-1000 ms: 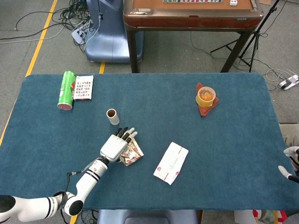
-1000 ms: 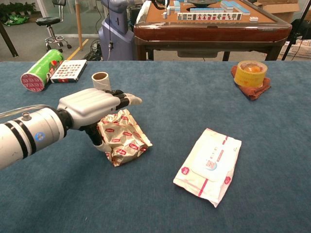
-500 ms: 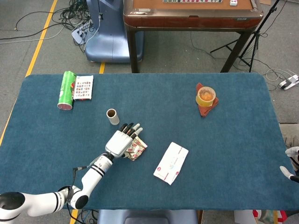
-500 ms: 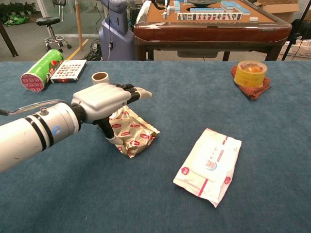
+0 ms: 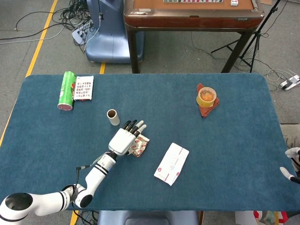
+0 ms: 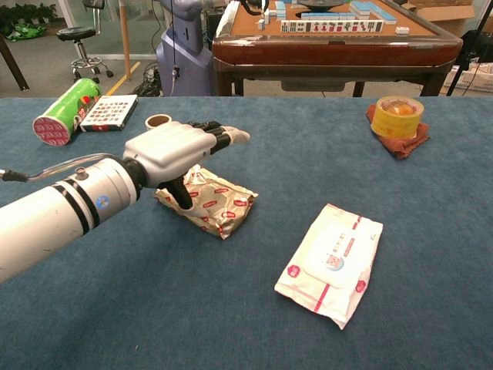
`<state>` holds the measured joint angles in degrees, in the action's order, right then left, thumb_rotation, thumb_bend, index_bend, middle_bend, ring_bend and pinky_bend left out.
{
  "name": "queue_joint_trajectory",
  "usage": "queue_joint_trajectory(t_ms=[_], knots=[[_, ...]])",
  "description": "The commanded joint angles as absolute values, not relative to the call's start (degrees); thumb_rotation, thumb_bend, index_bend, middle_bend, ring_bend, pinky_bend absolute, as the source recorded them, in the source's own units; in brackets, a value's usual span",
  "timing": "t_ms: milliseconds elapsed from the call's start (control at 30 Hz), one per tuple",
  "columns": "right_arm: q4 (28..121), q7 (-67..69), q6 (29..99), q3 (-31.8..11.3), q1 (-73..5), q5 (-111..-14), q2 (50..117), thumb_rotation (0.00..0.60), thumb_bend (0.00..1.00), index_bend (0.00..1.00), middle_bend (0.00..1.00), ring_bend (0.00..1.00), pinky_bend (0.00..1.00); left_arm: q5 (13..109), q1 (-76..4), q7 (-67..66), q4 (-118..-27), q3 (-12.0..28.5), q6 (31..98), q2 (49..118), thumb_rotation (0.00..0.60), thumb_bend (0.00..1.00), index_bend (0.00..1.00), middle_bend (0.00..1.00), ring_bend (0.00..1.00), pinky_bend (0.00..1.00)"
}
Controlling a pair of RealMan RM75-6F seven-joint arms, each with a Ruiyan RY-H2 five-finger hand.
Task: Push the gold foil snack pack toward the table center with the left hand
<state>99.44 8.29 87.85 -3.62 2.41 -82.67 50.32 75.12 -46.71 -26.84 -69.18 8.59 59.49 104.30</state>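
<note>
The left robot hand (image 6: 179, 144) lies flat over the near-left side of the snack pack (image 6: 212, 202), fingers stretched out together and grasping nothing; the thumb hangs down against the pack's left edge, and it looks to be touching, though the chest view does not quite settle that. The pack sits on the blue bench (image 5: 225, 140), left of middle, between a cardboard tube (image 5: 112, 116) behind it and a white wipes packet (image 5: 171, 163) to its right. The right robot hand (image 5: 291, 165) shows only as a sliver at the bench's right edge, so I cannot tell whether it is released or clenched.

To push well, keep the palm low and the thumb behind the pack. Drive toward the centre in one even stroke. The crinkled foil will likely twist if pushed at a corner, so bear on the middle of its edge and steer behind the wipes packet.
</note>
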Motion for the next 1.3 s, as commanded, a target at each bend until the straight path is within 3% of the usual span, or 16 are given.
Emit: queue_joint_trajectory(t_ms=[33, 467, 1300], knots=[[99.49, 8.42, 87.91, -3.54, 2.47, -82.88, 50.27, 0.6, 0.14, 0.46, 0.47, 0.31, 0.36, 75.14, -45.79, -28.34, -71.16, 7.93, 59.8, 102.04, 0.6, 0.0, 0.0, 0.0, 0.0, 0.1], [99.67, 8.2, 88.19, -3.65, 2.61, -82.88, 50.5, 0.6, 0.14, 0.46, 0.47, 0.31, 0.36, 76.7, -45.17, -27.11, -69.24, 6.72, 59.45, 100.14, 0.6, 0.0, 0.0, 0.0, 0.0, 0.1], [99.62, 7.92, 86.92, -3.72, 2.18, -82.27, 50.5, 0.6, 0.14, 0.46, 0.47, 0.31, 0.36, 80.59, -48.8, -23.95, -53.57, 8.57, 60.09, 109.79, 0.6, 0.0, 0.0, 0.0, 0.0, 0.1]])
